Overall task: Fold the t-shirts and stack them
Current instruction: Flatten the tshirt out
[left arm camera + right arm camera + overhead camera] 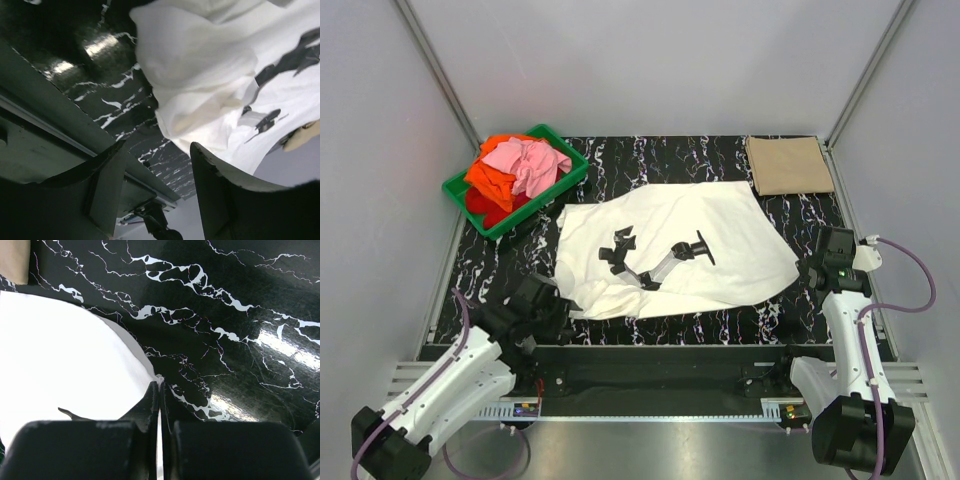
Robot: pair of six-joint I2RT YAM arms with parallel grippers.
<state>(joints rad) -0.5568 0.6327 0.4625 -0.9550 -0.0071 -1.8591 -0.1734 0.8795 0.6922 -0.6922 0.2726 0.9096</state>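
Note:
The white t-shirt with black printed marks lies spread on the black marble table. It also shows in the left wrist view and the right wrist view. My right gripper is shut on the shirt's right edge, near the table's right side. My left gripper is open and empty, just off the shirt's bunched near-left corner. A folded tan t-shirt lies at the back right. Pink, orange and red shirts are heaped in a crate.
The green plastic crate stands at the back left of the table. The table's metal front rail runs close behind my left gripper. Grey walls enclose the table on three sides.

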